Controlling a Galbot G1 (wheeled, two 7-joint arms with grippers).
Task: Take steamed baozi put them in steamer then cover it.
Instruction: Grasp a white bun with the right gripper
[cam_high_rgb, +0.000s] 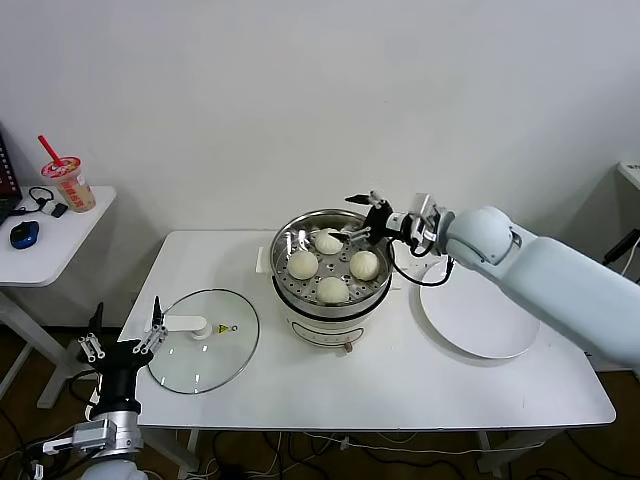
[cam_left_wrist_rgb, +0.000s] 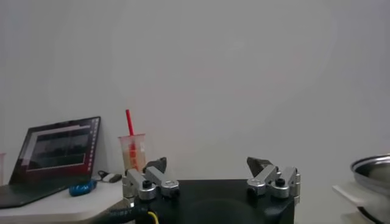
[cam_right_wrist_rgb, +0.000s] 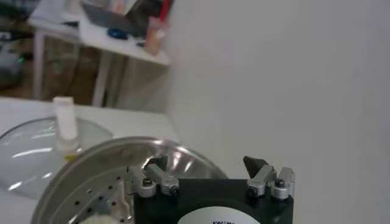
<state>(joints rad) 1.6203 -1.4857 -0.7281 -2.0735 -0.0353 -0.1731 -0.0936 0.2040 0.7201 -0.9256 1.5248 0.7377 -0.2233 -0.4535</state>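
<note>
At far left, below the table edge, the left gripper (cam_high_rgb: 122, 340) waits with fingers spread, empty, beside the glass lid (cam_high_rgb: 204, 340); mid-table, four steamed baozi (cam_high_rgb: 333, 290) sit inside the uncovered steamer (cam_high_rgb: 290, 282); over its back rim the right gripper (cam_high_rgb: 362, 217) hovers released, near the white plate (cam_high_rgb: 478, 318)

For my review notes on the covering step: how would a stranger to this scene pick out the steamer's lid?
Start at the white rectangular table and find the round shiny steel steamer at its middle, holding four pale round baozi. The round clear glass lid lies flat to the robot's left of it, near the table's front corner. Unlike the opaque flat white plate on the other side, it is see-through with a white handle.
</note>
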